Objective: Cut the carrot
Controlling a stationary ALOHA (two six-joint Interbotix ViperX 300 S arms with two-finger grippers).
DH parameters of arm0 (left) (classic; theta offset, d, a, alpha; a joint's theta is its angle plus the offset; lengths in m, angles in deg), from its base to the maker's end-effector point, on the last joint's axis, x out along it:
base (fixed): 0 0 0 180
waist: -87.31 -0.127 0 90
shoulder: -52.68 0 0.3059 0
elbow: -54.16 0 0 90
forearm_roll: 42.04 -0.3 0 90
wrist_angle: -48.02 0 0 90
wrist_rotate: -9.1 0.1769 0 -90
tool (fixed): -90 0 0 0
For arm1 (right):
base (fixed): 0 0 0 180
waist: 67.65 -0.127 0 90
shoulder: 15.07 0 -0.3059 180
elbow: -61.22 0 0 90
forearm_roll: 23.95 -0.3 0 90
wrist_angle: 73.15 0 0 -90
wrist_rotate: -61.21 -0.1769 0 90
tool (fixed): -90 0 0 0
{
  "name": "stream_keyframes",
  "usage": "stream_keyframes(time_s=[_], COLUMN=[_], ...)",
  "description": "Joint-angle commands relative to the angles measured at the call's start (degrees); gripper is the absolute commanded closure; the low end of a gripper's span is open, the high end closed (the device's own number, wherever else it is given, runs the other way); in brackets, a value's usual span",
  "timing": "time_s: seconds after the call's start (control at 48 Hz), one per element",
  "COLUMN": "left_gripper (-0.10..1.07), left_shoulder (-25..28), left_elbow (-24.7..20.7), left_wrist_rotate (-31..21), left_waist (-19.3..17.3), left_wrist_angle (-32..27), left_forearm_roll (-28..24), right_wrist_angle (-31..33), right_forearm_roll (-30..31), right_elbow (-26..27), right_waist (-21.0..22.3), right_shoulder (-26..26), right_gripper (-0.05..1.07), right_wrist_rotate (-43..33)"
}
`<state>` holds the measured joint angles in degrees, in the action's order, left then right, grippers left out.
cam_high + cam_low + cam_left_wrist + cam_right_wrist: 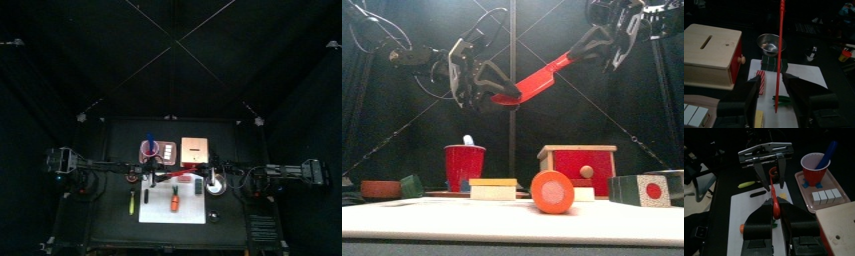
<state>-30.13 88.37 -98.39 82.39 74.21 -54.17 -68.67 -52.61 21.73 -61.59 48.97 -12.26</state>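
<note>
Carrot (552, 191) sits whole on your white board (422, 204), nearest the table's front; no cut made yet. Above, your right claw (773, 213) clamps the red knife (543, 76); left claw (773, 82) stands apart round its tip.

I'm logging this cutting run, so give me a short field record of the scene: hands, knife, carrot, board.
right hand: shut on the red knife, held up in the air
left hand: open, jaws either side of the knife's far end
carrot: lying on the white board, below both hands, untouched
cutting: not yet begun
</note>
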Motion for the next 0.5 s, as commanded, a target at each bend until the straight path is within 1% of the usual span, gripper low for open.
stream_keyframes(time_s=[0.0, 0.104, 0.333, 0.396, 0.458, 0.479], left_gripper=[0.29, 0.37, 0.41, 0.44, 0.48, 0.49], left_shoulder=[-0.26, -0.35, -0.18, -0.09, -0.09, -0.09], left_elbow=[-1.32, -1.32, -0.97, -0.88, -0.44, -0.26], left_wrist_rotate=[0.09, 0.00, 0.00, 0.00, 0.00, 0.00], left_waist=[0.09, 0.09, 0.44, 1.32, 2.72, 3.16], left_wrist_angle=[0.62, 0.62, 0.53, 0.26, -0.53, -0.97], left_forearm_roll=[0.26, 0.53, 1.14, 1.14, 1.14, 1.14], right_wrist_angle=[-0.53, -0.53, -0.53, -0.53, -0.44, -0.26], right_forearm_roll=[-0.18, -0.26, -1.58, -2.64, -3.60, -3.78], right_elbow=[0.53, 0.26, -0.35, -0.70, -1.32, -1.67], right_waist=[-0.18, -0.26, -0.53, -1.14, -2.46, -3.52], right_shoulder=[-0.62, -0.53, 0.62, 1.41, 2.29, 2.81], right_gripper=[0.61, 0.61, 0.61, 0.61, 0.61, 0.61], right_wrist_rotate=[-0.09, -0.09, -0.09, -0.09, -0.09, -0.09])
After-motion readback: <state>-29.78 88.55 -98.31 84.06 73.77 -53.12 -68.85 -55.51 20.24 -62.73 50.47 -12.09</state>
